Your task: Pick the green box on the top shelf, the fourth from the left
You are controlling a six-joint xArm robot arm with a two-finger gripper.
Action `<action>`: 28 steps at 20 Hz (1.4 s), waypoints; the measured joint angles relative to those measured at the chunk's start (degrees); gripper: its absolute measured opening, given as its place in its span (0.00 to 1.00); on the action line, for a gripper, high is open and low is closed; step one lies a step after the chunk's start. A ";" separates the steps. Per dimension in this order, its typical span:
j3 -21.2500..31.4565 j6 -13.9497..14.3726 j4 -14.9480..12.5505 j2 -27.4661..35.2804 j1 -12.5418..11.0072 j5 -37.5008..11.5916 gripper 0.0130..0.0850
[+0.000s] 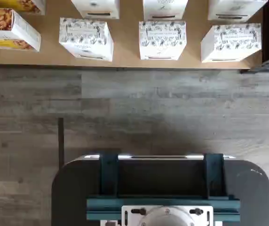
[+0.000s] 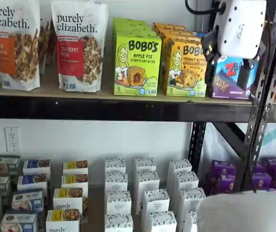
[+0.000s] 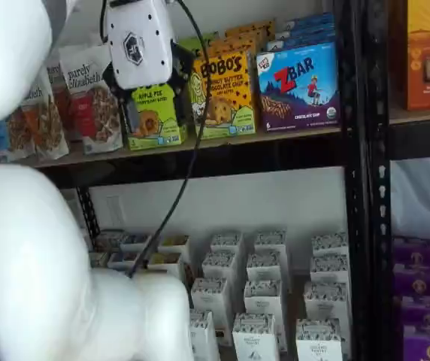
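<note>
On the top shelf the green box stands untouched beside the yellow box. Gripper hangs before the shelf, jaws spread, empty. Approach, grasp and withdrawal all remain.

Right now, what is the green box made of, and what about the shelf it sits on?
The green box looks like thin printed cardboard: flat sides, sharp folded edges, and a slightly shiny printed picture. The top shelf seems to be a tan board, maybe pressed wood, with a dull plain surface. Its front beam looks like black painted metal, smooth and dark. The pictures can't make either certain.
</note>
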 joint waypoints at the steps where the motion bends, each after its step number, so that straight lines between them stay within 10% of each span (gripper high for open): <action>1: 0.62 -0.13 0.19 -0.69 -0.17 -1.11 1.00; 12: 2.07 0.01 1.06 -2.37 -0.25 -4.58 1.00; 28: 0.84 12.22 -4.01 1.37 13.53 -10.88 1.00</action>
